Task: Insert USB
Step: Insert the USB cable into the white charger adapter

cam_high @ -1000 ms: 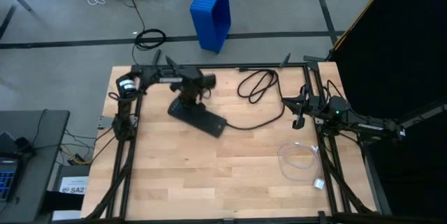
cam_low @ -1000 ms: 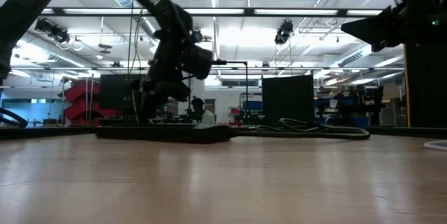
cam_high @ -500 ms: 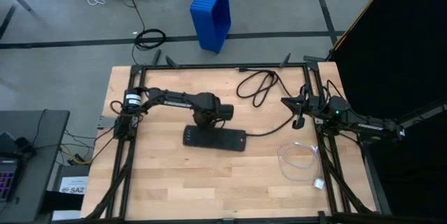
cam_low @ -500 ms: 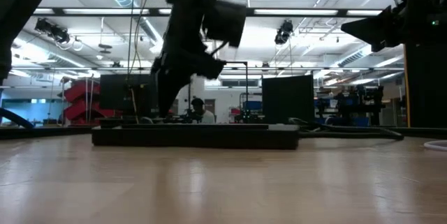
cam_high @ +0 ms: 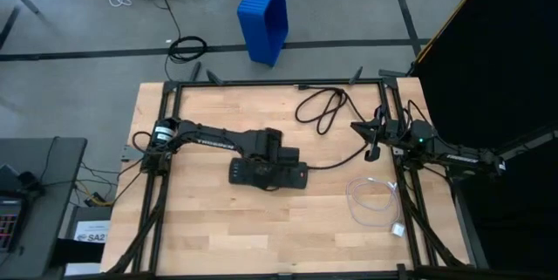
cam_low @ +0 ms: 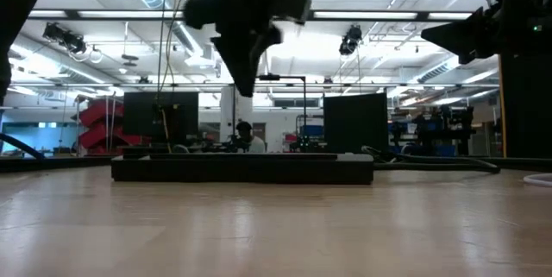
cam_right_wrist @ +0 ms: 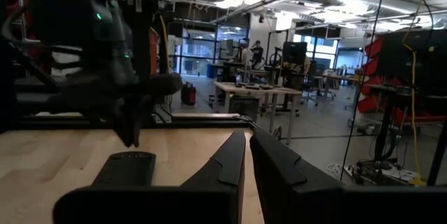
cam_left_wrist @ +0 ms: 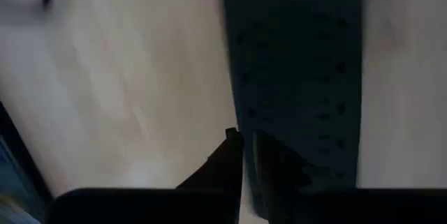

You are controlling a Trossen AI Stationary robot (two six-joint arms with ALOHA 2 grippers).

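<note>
The USB [cam_high: 375, 201] lies loosely looped near the counter's [cam_high: 200, 228] front right corner, apart from both arms. Farther back, the left end effector [cam_high: 283, 160] hovers over the black power strip [cam_high: 268, 174] mid-counter, its fingers apparently almost together and gripping nothing, the arm stretched out low from the left edge. The right end effector [cam_high: 372, 151], clenched and empty, waits at the right edge beside the black cord [cam_high: 321, 105].

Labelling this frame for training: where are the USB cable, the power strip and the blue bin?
USB cable [cam_high: 370, 201], high view, its loose loop.
Power strip [cam_high: 292, 176], high view, its right end.
Blue bin [cam_high: 264, 18], high view, its side wall.
</note>
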